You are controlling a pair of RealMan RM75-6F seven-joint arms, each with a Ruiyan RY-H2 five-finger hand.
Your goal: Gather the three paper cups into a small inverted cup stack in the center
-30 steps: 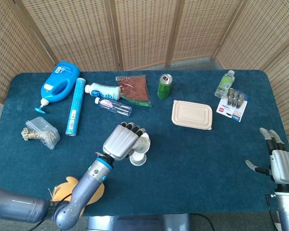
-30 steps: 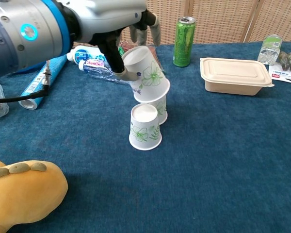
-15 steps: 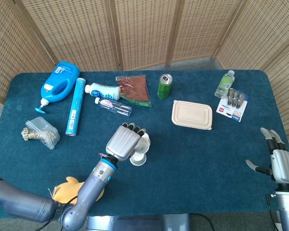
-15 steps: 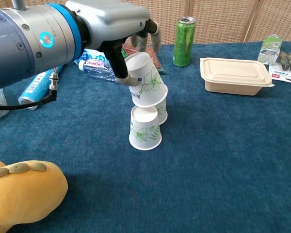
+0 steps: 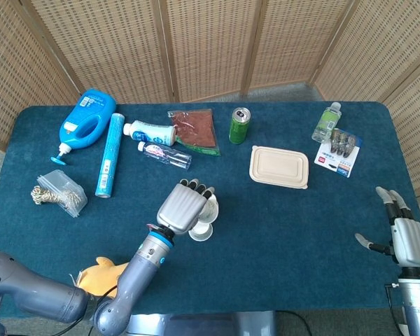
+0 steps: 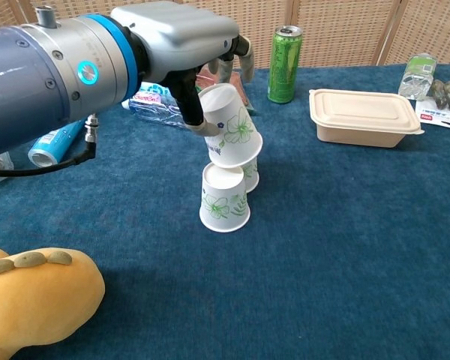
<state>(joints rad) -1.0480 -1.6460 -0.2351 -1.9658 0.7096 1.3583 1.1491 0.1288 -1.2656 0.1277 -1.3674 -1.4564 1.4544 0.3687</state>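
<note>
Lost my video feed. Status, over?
Left hand holds top cup, tilted over two base cups. Right hand open, idle. Nothing blocking.

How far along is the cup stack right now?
Done: two inverted paper cups stand together mid-table, the front cup and the rear cup just behind it. In hand: the left hand holds the third cup, inverted and tilted, right above the pair. Left: set it down on top and release. The right hand idles open at the table's edge.
</note>
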